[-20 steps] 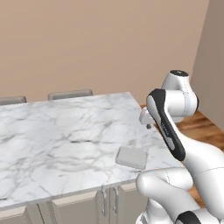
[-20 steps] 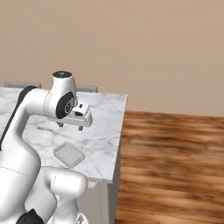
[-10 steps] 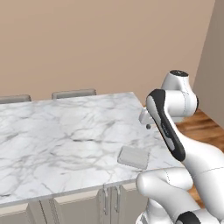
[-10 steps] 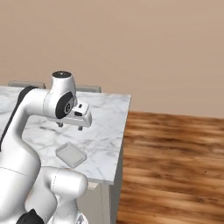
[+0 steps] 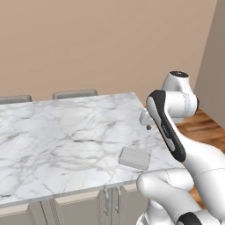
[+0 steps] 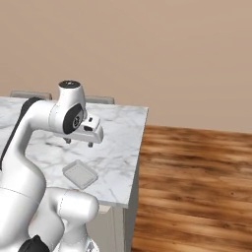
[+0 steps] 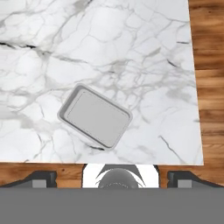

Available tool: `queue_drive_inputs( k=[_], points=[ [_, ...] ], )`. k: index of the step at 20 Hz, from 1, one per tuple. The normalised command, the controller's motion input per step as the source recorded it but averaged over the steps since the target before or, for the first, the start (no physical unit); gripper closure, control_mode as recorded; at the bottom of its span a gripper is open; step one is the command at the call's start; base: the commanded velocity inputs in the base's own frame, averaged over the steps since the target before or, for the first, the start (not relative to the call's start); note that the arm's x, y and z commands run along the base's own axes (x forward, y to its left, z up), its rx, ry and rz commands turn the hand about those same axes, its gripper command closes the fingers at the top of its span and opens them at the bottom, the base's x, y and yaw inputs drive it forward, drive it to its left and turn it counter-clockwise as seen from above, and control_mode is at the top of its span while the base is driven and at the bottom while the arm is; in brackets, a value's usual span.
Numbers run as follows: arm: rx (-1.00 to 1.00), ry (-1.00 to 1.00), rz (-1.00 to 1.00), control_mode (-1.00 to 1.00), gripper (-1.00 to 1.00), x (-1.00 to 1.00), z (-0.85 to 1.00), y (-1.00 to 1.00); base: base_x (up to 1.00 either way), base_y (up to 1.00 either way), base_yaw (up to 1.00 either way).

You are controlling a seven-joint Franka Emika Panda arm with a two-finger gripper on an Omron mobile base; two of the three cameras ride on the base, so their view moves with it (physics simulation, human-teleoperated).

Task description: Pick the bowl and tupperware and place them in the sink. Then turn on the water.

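The tupperware (image 5: pixel 134 158) (image 6: pixel 80 173) (image 7: pixel 95 116), a flat pale grey open box, lies on the white marble counter (image 5: pixel 66 136) near its front right corner. My gripper (image 5: pixel 148 125) (image 6: pixel 78 142) (image 7: pixel 111 177) hangs open above the counter, a little behind and above the tupperware, with nothing between its fingers. It points down at the box, which lies slanted in the hand view. The bowl, the sink and the water are out of view.
Two chair backs (image 5: pixel 74 93) (image 5: pixel 13 99) stand along the counter's far edge. The counter ends at its right edge (image 6: pixel 140 147), and beyond it lies wooden floor (image 6: pixel 197 187). Cabinet doors (image 5: pixel 88 204) run below the front edge.
The whole picture has shifted slightly, so the base has moved a little. The gripper stays open and the tupperware lies where it was.
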Motion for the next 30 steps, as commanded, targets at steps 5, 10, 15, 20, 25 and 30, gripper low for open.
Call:
queue_drive_inputs(
  k=[5, 10, 15, 20, 25, 30],
  points=[
    [0.0, 0.0, 0.0, -1.0, -1.0, 0.0, -0.12, -0.09, 0.0, 0.0, 0.0],
    [0.0, -0.02, 0.0, -1.0, -1.0, 0.0, -0.15, -0.25, 0.0, 0.0, 0.0],
    [0.0, -0.03, 0.0, -1.0, -1.0, 0.0, -0.17, -0.2, 0.0, 0.0, 0.0],
    [0.0, -0.04, 0.0, -1.0, -1.0, 0.0, -0.18, -0.02, 0.0, 0.0, 0.0],
    [0.0, -0.01, 0.0, -1.0, -1.0, 0.0, -0.2, 0.0, 0.0, 0.0, 0.0],
    [0.0, 0.0, 0.0, -1.0, -1.0, 0.0, -0.19, 0.0, 0.0, 0.0, 0.0]
  ],
)
